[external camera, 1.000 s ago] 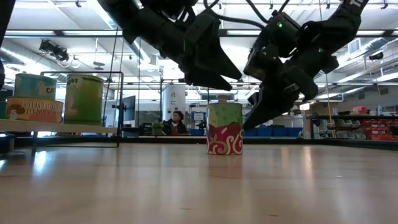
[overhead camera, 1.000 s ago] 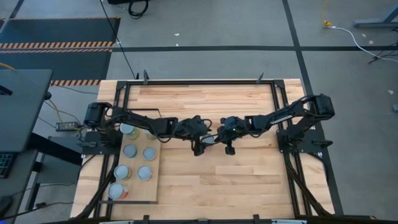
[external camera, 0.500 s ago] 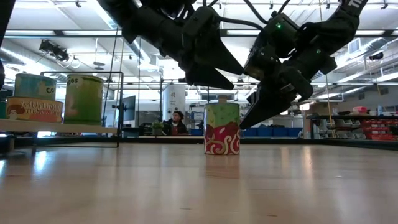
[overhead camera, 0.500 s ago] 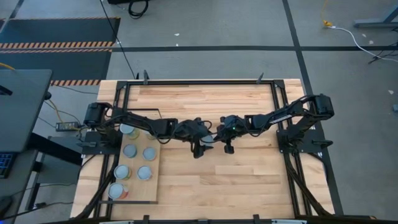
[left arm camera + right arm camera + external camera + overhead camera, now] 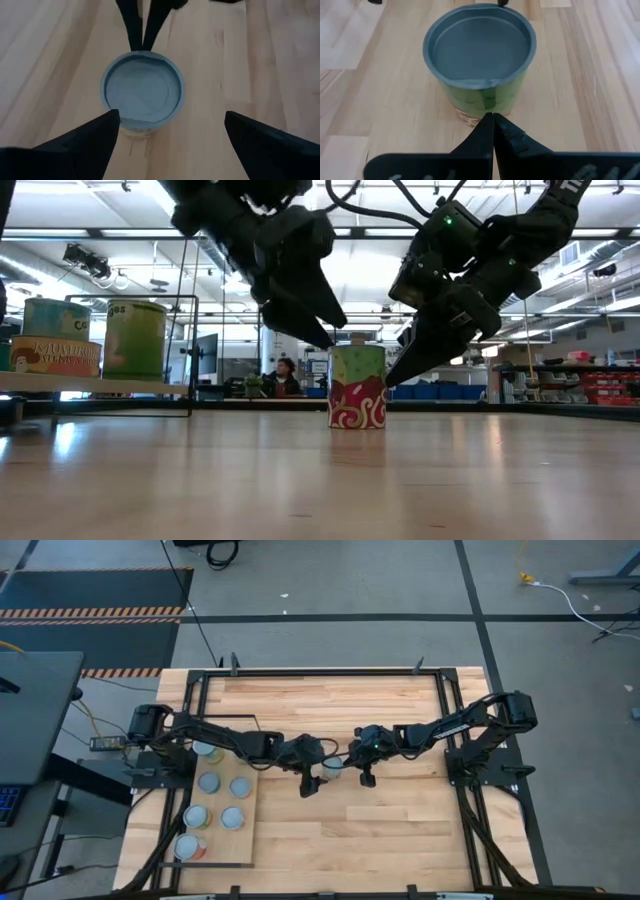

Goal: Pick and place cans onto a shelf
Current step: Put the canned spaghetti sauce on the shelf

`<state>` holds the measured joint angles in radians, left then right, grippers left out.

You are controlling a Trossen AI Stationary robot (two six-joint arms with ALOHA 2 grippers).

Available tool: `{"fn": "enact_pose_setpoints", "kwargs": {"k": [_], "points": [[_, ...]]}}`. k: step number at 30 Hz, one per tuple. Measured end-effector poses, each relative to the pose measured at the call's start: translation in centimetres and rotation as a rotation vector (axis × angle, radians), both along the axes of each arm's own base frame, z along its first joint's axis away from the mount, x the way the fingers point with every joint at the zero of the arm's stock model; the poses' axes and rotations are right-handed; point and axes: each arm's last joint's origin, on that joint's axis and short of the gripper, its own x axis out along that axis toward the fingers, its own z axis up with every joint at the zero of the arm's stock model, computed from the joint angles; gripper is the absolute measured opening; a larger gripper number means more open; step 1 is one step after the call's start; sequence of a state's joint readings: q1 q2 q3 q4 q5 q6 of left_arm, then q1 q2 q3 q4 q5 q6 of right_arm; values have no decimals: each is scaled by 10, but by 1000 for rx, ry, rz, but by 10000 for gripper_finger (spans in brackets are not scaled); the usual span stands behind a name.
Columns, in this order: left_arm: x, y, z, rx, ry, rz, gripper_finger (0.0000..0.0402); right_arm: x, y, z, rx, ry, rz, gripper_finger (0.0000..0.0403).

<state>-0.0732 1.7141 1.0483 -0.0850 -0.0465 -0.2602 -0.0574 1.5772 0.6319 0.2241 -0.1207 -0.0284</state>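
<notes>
Finish the approach on the loose can, upright at mid-table on its green and red label, grey-blue top up. Hold the left gripper with fingers spread wide, just short of the can and not yet around it. Ease it forward and down to centre the can between the pads before closing. Grip on the side wall, below the rim, to guard against tipping. Mind the right gripper, fingers pressed together, tip just beside the can on the opposite side. Draw it clear or use it as a stop, but avoid a clash of fingers. Carry left afterwards to the shelf, well apart from here, already bearing several cans, with bare board along its near right side. Expect an easy slide on the planked wooden tabletop, smooth and faintly glossy. Beyond the far edge, note a bright workshop hall with ceiling lights, blue bins, and a person seated far off.
</notes>
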Motion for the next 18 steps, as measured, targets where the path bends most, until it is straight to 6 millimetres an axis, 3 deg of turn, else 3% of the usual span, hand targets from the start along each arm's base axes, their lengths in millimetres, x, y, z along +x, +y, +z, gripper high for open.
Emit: {"fn": "enact_pose_setpoints", "kwargs": {"k": [7, 11, 18], "points": [[-14, -4, -31, 21, -88, 75, 369, 0, 1, 0, -11, -2, 15, 9], [-18, -5, -38, 72, -100, 45, 369, 1, 2, -1, -12, -5, 20, 9], [-3, -8, -51, 133, -141, 2, 369, 11, 5, -6, -2, -77, 22, 9]]}}
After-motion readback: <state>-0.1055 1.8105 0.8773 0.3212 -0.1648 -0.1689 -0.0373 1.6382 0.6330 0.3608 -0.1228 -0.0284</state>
